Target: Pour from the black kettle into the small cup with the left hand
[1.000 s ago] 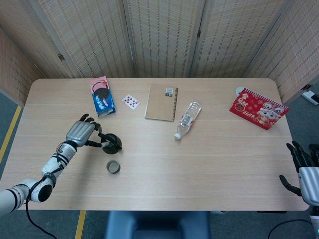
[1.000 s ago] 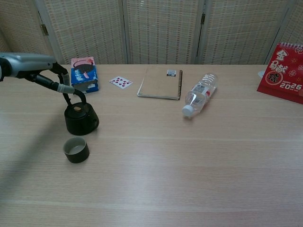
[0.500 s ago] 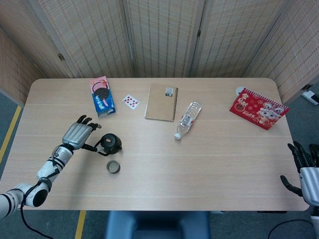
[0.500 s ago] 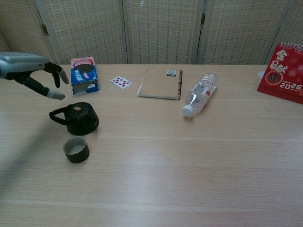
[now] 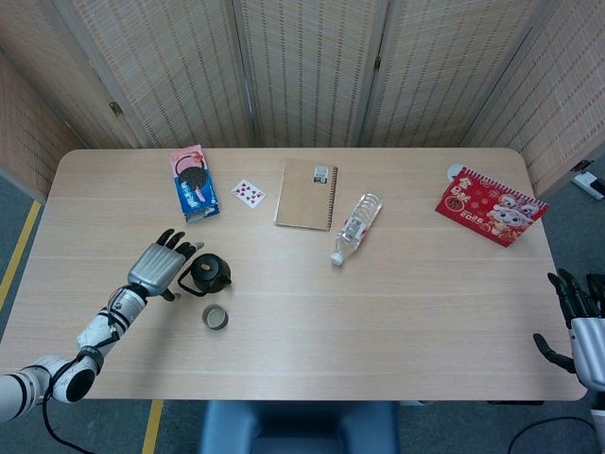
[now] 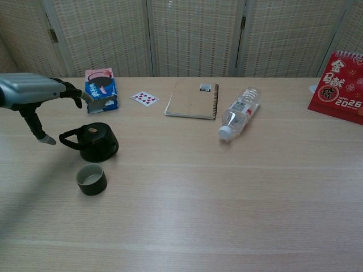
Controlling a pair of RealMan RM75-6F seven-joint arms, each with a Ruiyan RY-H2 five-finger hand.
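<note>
Black and squat, 1 kettle [image 5: 209, 274] sits on the worktop [image 5: 397, 312] with 1 small cup [image 5: 215, 317] just in front. The left hand [image 5: 157, 267] hovers beside the kettle's handle, fingers spread, holding nothing. The right hand [image 5: 579, 320] hangs off the worktop's edge, fingers apart.

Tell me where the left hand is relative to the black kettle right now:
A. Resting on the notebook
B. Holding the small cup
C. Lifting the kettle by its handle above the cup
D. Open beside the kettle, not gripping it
D. The left hand is open beside the black kettle, fingers apart off the handle, while the kettle stands on the table behind the small cup.
</note>
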